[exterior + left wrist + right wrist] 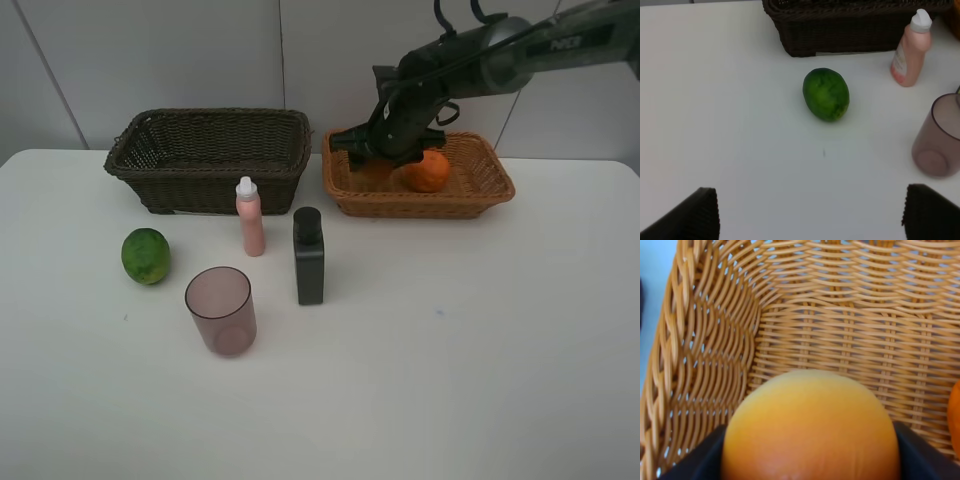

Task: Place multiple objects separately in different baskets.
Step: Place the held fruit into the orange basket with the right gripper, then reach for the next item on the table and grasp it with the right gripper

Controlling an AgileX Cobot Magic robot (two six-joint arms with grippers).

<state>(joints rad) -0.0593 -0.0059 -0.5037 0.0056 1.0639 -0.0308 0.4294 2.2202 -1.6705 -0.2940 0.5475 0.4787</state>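
Two wicker baskets are set side by side at the back of a plain white table (480, 350), which is backed by a white panelled wall (200, 50): one dark brown basket (210, 160) on the left and one shallower orange-tan basket (480, 185) on the right. Four items are seen on the bare tabletop in front of the dark brown basket: one green round fruit (146, 256), one pink white-capped bottle (250, 220), one dark rectangular bottle (309, 258) and one translucent mauve cup (221, 310). Both bottles are upright. One orange (430, 172) is seen lying inside the orange-tan basket. The right gripper (390, 150) is lowered into that same basket, and its fingers (927, 455) are closed against both sides of one peach-like fruit (810, 425) beside the orange; whether it rests on the woven floor cannot be told. The left gripper (810, 192) is held over the table near the green round fruit, fingers spread wide, nothing between them.
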